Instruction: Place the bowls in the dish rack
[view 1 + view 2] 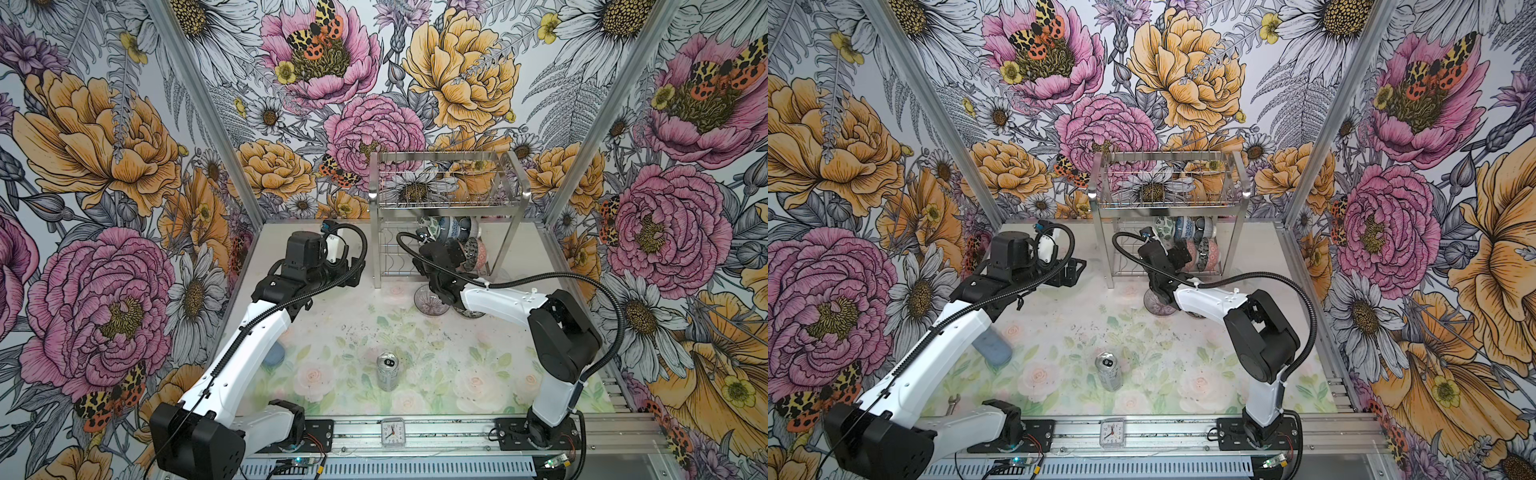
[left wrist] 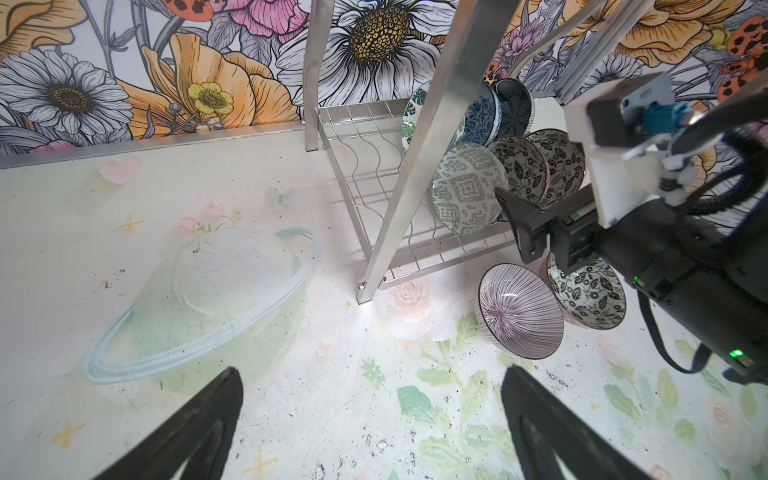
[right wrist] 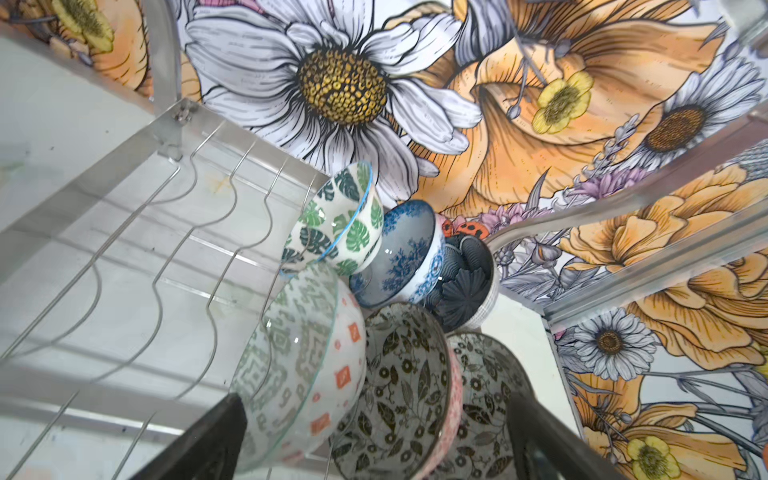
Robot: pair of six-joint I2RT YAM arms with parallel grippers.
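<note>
Right wrist view looks into the lower tier of the dish rack [image 3: 95, 174], where six bowls stand on edge, packed together at one end of the wavy wires. They are a green-leaf bowl [image 3: 340, 220], a blue floral bowl [image 3: 407, 253], a dark ribbed bowl [image 3: 465, 286], and a green geometric bowl [image 3: 291, 357] with orange squares on its outside. There is also a black-and-white leaf bowl [image 3: 407, 374] with a pink outside, and a second leaf bowl [image 3: 486, 374] behind it.

The right jaws are spread wide. Their black fingers [image 3: 199, 444] flank the green geometric bowl and the black-and-white leaf bowl. One finger sits just beside the geometric bowl's rim, and whether it touches cannot be told.

In both top views the rack stands at the back of the table [image 1: 332, 328], a little right of the frame's centre. The right arm reaches up from the lower right of the frame to the rack's lower tier.

Two more bowls sit on the table just in front of the rack. A purple-lined bowl [image 2: 519, 311] sits upright, and a black-and-white floral bowl [image 2: 586, 291] sits just beside it, partly under the right arm.

The left jaws hang open, with their fingers [image 2: 187, 436] wide apart above the table. In a top view they sit left of the rack, near mid-frame, apart from it.

A silver can [image 1: 387, 371] stands upright at lower centre, well apart from the bowls.
</note>
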